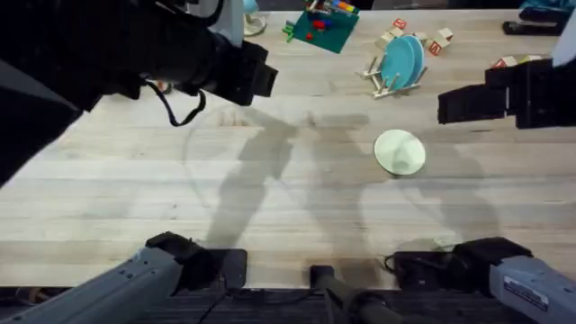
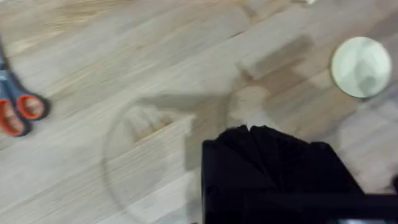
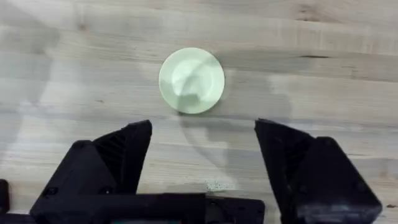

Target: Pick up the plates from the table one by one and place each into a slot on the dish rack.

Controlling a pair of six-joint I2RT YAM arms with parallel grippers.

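Overhead, far edge of the table [image 1: 135, 189]: turquoise plate [image 1: 402, 59] stands upright in the dish rack [image 1: 389, 79].
Overhead, right-middle of the table: cream plate [image 1: 400, 151] lies flat, apart from the rack.
Overhead, arms: both raised; right gripper [image 1: 468, 103] hangs near the right edge.
Left wrist: left gripper [image 2: 249, 129] clenched, empty, above bare wood; scissors [image 2: 18, 109] off to one side, cream plate [image 2: 360, 66] well apart.
Right wrist: right gripper [image 3: 202, 134] spread wide, empty, hovering just short of the cream plate [image 3: 191, 80].

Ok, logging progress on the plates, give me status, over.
Right gripper open, above cream plate flat on table. Left gripper shut, empty. Blue plate already in dish rack. Nothing in the way.
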